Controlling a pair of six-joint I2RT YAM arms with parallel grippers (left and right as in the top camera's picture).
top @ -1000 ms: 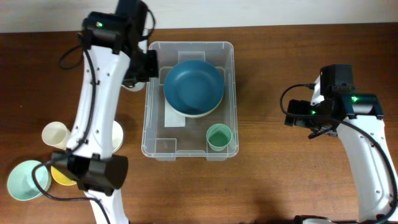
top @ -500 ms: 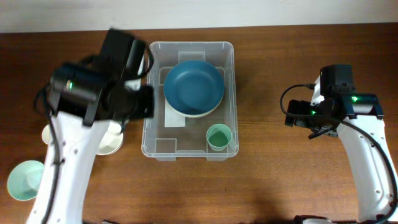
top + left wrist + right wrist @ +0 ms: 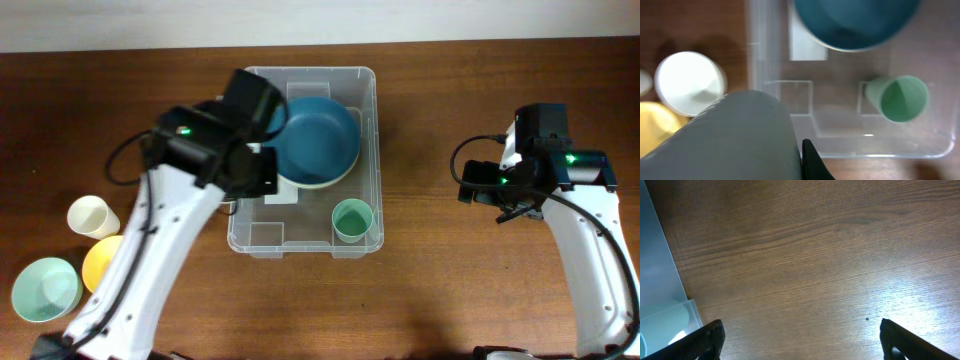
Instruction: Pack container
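Because the container [image 3: 290, 228] sits mid-table with bare floor at its 6 o'clock end, it has room beside the blue bowl [image 3: 315, 140] at 12 and the green cup [image 3: 352, 220] at 5. The left gripper [image 3: 250, 165] hangs over its 9 o'clock wall with a pale rounded shape [image 3: 740, 135] against one finger, probably cargo, though I cannot tell its grip. The right gripper [image 3: 801, 327] is spread wide and empty at 3 o'clock, out of the way.

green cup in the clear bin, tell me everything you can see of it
The small pale green plastic-looking cup stands upright, mouth up and empty, on the floor of the large clear plastic rectangular container, in its near right corner in the overhead view. It tapers toward its base. It sits apart from the dark blue bowl farther in. Whether it touches the container's walls cannot be told.
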